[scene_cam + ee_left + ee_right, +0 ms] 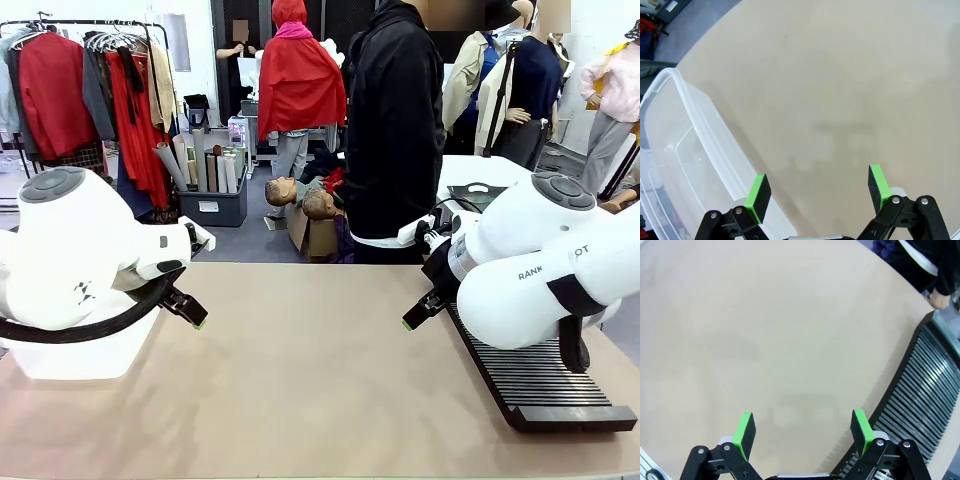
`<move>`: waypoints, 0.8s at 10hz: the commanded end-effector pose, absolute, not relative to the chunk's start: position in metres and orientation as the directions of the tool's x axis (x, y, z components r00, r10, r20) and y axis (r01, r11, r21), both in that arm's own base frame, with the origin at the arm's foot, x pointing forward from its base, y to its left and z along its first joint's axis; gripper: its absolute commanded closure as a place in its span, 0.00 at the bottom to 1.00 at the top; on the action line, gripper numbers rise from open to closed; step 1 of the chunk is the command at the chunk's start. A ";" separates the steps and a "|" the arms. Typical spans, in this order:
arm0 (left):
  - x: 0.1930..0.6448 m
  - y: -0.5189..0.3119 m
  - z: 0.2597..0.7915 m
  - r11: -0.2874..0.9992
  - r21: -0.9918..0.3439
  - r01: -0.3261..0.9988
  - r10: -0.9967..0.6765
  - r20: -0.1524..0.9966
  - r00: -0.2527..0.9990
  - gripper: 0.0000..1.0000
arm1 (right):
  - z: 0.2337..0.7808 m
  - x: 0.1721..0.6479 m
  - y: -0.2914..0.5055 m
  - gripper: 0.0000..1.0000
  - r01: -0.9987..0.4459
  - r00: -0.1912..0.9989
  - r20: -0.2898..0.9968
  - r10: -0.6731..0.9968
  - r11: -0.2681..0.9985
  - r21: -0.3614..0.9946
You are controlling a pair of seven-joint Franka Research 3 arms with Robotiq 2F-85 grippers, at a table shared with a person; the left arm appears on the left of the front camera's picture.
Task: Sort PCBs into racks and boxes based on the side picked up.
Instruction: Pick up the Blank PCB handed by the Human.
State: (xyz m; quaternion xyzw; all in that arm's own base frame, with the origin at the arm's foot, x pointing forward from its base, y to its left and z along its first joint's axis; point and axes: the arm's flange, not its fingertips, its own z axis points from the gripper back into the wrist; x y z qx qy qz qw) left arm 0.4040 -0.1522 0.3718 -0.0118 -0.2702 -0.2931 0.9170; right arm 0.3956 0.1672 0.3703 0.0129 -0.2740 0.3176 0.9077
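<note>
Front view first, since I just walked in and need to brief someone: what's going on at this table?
Nothing is being handled right now. The left gripper hangs open and empty over the tan table, at the edge of the clear rectangular plastic tub. The right gripper is likewise open and empty, next to the long black slotted rack, whose visible slots hold nothing. A person in black clothing stands at the table's far side.
</note>
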 end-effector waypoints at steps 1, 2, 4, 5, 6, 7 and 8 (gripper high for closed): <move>0.418 -0.143 0.387 0.833 0.119 0.541 -0.520 0.502 0.691 0.00 | 0.380 0.405 0.169 0.00 -0.559 0.655 0.520 0.549 0.814 -0.154; 0.424 -0.136 0.394 0.843 0.095 0.529 -0.501 0.498 0.708 0.00 | 0.389 0.410 0.169 0.00 -0.553 0.659 0.523 0.540 0.820 -0.148; 0.433 -0.132 0.403 0.845 0.053 0.533 -0.482 0.507 0.714 0.00 | 0.403 0.423 0.168 0.00 -0.540 0.673 0.524 0.523 0.831 -0.135; 0.439 -0.130 0.405 0.841 0.035 0.540 -0.484 0.498 0.720 0.00 | 0.409 0.430 0.169 0.00 -0.546 0.681 0.514 0.522 0.829 -0.118; 0.446 -0.126 0.410 0.844 0.023 0.536 -0.476 0.490 0.730 0.00 | 0.413 0.438 0.170 0.00 -0.544 0.702 0.501 0.506 0.835 -0.081; 0.461 -0.115 0.421 0.844 -0.062 0.533 -0.443 0.478 0.758 0.00 | 0.425 0.453 0.169 0.00 -0.535 0.714 0.502 0.489 0.843 -0.061; 0.470 -0.106 0.431 0.854 -0.074 0.515 -0.425 0.472 0.773 0.00 | 0.437 0.463 0.167 0.00 -0.511 0.719 0.519 0.462 0.858 -0.056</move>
